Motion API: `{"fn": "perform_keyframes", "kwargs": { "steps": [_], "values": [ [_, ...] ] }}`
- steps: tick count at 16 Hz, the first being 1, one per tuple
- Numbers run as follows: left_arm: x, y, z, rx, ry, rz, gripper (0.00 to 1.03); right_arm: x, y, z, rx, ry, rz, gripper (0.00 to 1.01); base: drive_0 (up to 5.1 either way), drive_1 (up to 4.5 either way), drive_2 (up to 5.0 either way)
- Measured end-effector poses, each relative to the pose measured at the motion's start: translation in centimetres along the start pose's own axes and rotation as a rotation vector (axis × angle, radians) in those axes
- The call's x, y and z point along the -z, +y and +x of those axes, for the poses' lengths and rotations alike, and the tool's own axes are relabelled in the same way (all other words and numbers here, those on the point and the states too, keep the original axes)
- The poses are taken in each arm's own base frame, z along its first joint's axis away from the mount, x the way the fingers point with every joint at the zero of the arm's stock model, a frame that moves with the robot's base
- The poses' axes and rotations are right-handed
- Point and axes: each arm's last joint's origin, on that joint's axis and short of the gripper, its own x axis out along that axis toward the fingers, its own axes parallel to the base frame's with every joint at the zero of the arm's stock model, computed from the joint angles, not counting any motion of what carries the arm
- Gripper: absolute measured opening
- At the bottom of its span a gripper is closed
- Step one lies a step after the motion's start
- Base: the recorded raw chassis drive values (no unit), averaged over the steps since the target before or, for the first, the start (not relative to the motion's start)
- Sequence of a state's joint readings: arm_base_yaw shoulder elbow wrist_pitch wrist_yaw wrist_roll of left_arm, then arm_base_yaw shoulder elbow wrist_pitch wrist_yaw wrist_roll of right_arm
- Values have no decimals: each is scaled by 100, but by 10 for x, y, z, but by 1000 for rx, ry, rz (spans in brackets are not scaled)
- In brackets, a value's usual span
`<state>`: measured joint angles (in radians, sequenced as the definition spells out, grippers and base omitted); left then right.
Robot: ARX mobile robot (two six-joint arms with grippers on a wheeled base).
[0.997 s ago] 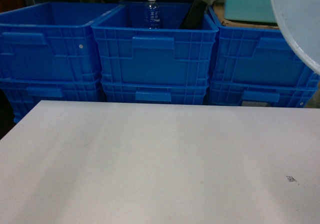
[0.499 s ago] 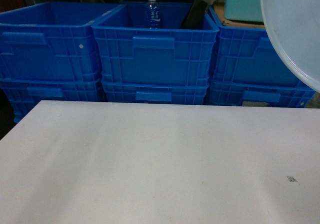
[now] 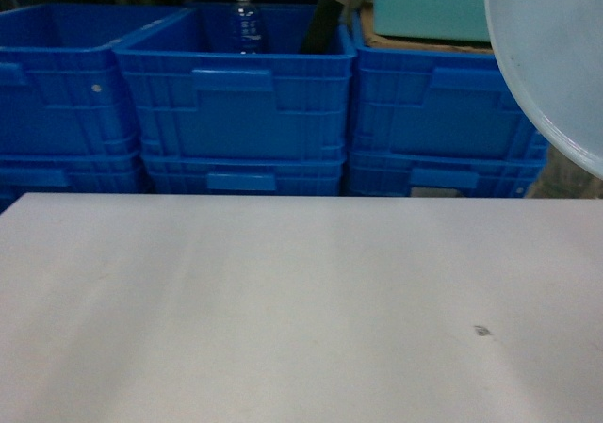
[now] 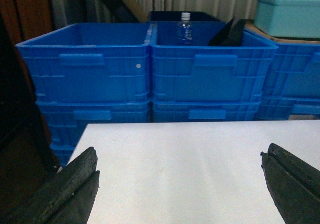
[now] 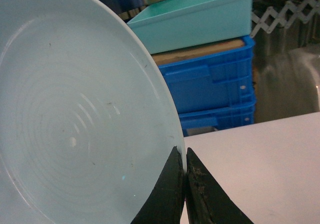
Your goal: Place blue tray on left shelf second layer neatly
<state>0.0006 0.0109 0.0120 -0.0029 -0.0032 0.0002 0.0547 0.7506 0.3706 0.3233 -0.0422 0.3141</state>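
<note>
The blue tray (image 3: 556, 56) hangs on edge in the air at the upper right of the head view, above the white table (image 3: 283, 300). In the right wrist view the tray (image 5: 75, 114) fills the left half, and my right gripper (image 5: 185, 156) is shut on its rim, one finger on each side. My left gripper (image 4: 180, 164) stands open over the white table (image 4: 185, 169), with nothing between its two dark fingers (image 4: 75, 181). Neither gripper appears in the head view. The left shelf second layer is out of view.
Stacked dark-blue crates (image 3: 236, 103) line the far side of the table. One holds a water bottle (image 3: 244, 18) and a black object (image 3: 320, 25). A teal bin (image 3: 429, 4) sits on cardboard atop the right crates. A steel frame (image 5: 285, 19) shows at right.
The whole head view has shifted: the crates slid to the left in the frame. The tray stays at the upper right, showing a little more of itself.
</note>
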Motion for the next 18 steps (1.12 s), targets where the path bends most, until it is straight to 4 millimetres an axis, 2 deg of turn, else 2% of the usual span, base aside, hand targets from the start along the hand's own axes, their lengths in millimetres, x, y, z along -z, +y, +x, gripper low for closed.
{"fn": "perform_keyframes", "kwargs": {
  "steps": [18],
  "values": [
    [0,0,0,3,-1,0,98,0,0,0,3,-1,0,2,333,-406,-406]
  ]
}}
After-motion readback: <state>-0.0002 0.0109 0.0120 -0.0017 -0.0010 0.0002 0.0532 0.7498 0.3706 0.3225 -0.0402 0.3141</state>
